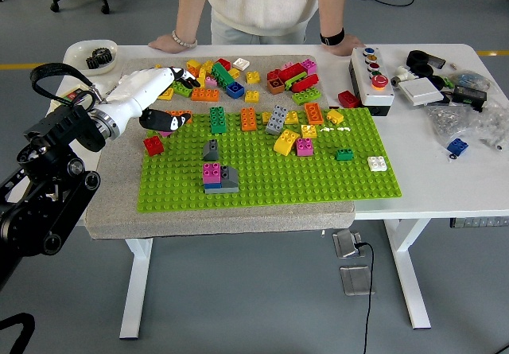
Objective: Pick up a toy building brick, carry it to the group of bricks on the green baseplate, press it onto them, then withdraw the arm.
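**Left hand over the baseplate's far-left corner, loose bricks beyond**

A white bowl (83, 52) stands at the table's far-left corner and holds a few dark, gear-like parts (101, 54). The green baseplate (318, 180) lies on a grey mat (115, 199) that overhangs the near edge of the white table (445, 183). The group of bricks (219, 178), pink over grey and blue, stands on the baseplate's near-left part, with a single grey brick (211, 149) just beyond it. A red brick (153, 145) sits at the plate's left edge. Loose bricks (231, 75) of many colours lie heaped on the mat behind the plate, and a row of others runs along the plate's far edge.

The left hand (159, 99), white-shelled with black fingertips, comes in from the left and hovers above the plate's far-left corner. Its fingers (163, 121) are spread open, pointing right; whether they hold a brick cannot be told.

The baseplate's near and right portions are mostly bare studs, leaving open room around the group. A button box (375, 79) and assorted hardware crowd the table's right side. A person stands at the far edge, both hands (163, 42) resting on the tabletop.
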Motion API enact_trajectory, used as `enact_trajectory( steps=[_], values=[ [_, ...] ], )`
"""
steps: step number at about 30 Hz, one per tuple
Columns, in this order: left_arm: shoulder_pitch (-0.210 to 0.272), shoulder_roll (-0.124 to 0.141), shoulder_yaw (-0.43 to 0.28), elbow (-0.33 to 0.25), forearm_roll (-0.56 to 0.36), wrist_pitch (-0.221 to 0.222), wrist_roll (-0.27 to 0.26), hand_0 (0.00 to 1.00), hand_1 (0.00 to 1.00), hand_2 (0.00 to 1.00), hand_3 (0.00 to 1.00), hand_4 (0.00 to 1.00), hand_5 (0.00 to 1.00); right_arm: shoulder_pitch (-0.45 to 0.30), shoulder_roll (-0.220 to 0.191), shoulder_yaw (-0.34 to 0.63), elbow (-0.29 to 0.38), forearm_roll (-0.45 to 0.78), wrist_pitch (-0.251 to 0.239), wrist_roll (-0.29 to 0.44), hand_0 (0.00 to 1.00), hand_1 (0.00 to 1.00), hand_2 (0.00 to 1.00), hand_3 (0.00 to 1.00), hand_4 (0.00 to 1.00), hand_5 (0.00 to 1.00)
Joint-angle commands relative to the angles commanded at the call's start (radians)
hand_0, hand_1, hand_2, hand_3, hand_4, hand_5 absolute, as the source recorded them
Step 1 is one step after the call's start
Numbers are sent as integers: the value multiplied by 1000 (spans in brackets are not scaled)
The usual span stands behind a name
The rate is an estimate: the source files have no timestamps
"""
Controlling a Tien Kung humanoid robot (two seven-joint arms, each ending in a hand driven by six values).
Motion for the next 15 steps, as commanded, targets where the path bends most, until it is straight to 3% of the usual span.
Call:
enact_trajectory(
  steps=[2, 3, 7, 14, 15],
  values=[
    [-1, -4, 2, 2, -5, 5, 1, 735, 750, 642, 627, 428, 2, 1, 0, 0, 0, -1, 0, 0, 741, 640, 692, 559, 810, 499],
    [-1, -4, 2, 3, -6, 5, 1, 690, 732, 602, 589, 359, 2, 1, 0, -1, 0, -1, 0, 1, 740, 640, 692, 561, 812, 499],
    [-2, -8, 3, 4, -8, 3, 0, 690, 732, 602, 589, 359, 2, 1, 0, 0, 0, -3, 1, 0, 740, 640, 692, 561, 812, 499],
    [0, -16, 6, 13, -14, -49, -6, 682, 731, 602, 599, 332, 2, 2, -2, -1, 0, -5, 1, 0, 739, 640, 692, 560, 812, 499],
    [0, -18, 8, 16, -12, -55, -7, 789, 780, 699, 724, 589, 13, 2, -2, -2, 0, -5, 1, 1, 740, 640, 692, 561, 812, 499]
  ],
)
